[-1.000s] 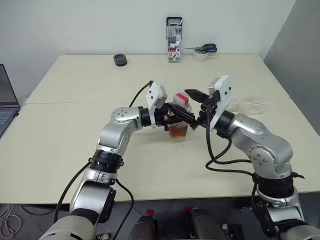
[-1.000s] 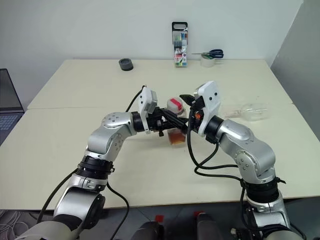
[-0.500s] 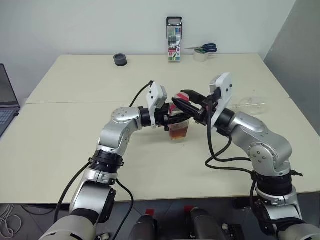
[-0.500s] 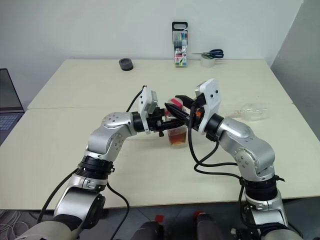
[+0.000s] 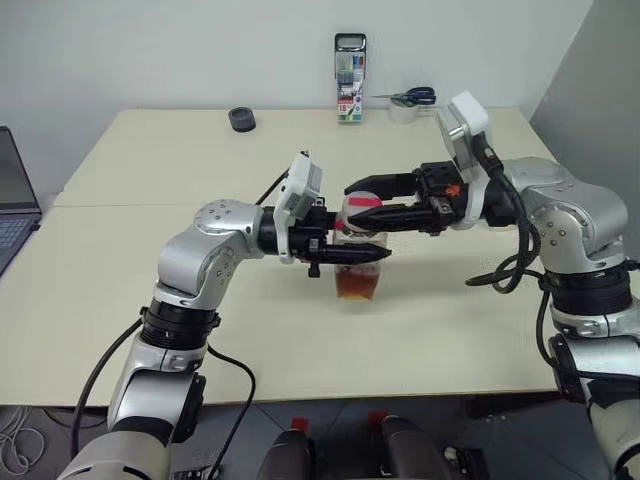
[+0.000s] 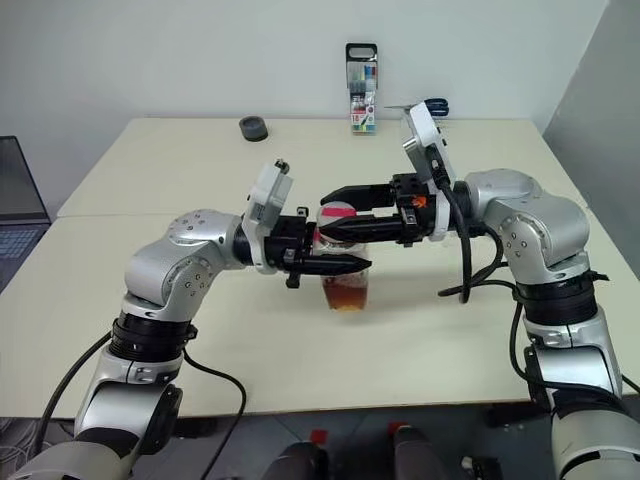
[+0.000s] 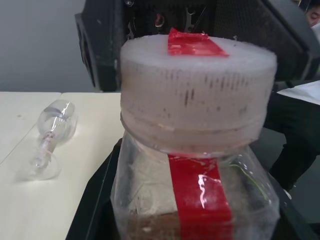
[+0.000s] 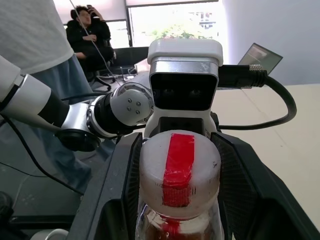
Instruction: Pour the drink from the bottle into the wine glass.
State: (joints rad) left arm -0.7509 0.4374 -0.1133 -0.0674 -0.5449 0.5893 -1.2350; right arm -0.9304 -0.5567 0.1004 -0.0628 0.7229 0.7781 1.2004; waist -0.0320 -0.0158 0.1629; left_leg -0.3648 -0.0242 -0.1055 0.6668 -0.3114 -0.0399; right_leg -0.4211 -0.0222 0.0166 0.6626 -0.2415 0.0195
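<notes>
The bottle (image 5: 360, 262) is a small clear one with a red label strip, and the amber drink (image 6: 346, 293) fills its lower part. Its whitish cap (image 8: 180, 172) carries a strip of red tape. My left gripper (image 5: 370, 252) comes in level from the left and is shut on the bottle's body below the neck. My right gripper (image 5: 350, 202) reaches in level from the right, its fingers (image 8: 125, 190) pressed on both sides of the cap. The bottle is upright, a little above the table (image 5: 150, 170). The wine glass (image 7: 47, 137) lies on its side on the table, empty.
A marker pack (image 5: 349, 77) stands at the table's far edge, with scissors on a white tape roll (image 5: 405, 105) to its right and a dark tape roll (image 5: 241, 119) to its left. A laptop (image 5: 15, 200) sits at far left. People (image 8: 90, 30) are behind.
My right gripper, open a second ago, has swung level and closed on the cap. Both arms rose and drew back toward me, bringing the bottle with them.
</notes>
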